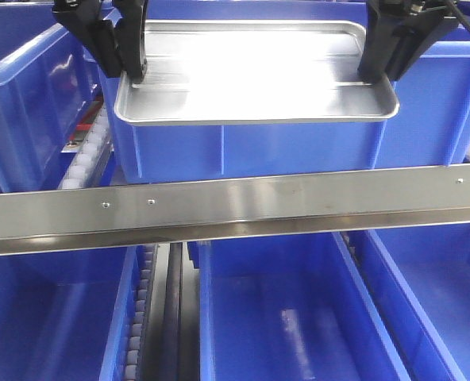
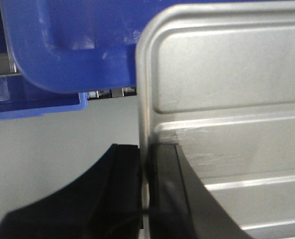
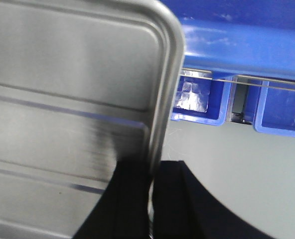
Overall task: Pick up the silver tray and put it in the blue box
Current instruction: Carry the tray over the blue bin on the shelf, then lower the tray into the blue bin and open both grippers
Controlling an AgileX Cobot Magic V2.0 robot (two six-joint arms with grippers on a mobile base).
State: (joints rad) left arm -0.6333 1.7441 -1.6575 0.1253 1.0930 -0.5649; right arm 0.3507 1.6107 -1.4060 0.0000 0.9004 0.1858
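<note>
The silver tray (image 1: 251, 75) is held level over the blue box (image 1: 298, 147), and its near rim overhangs the box's front wall. My left gripper (image 1: 130, 70) is shut on the tray's left rim. My right gripper (image 1: 378, 73) is shut on its right rim. In the left wrist view the fingers (image 2: 125, 189) pinch the rim of the tray (image 2: 227, 74), with a corner of the blue box (image 2: 73, 45) beyond. In the right wrist view the gripper (image 3: 152, 174) clamps the tray (image 3: 73, 84) at its rim, below the box rim (image 3: 247, 45).
A steel rail (image 1: 235, 206) crosses the front view below the box. A roller conveyor (image 1: 88, 159) runs on the left. Another blue bin (image 1: 28, 103) stands to the left, and further blue bins (image 1: 290, 317) lie below the rail.
</note>
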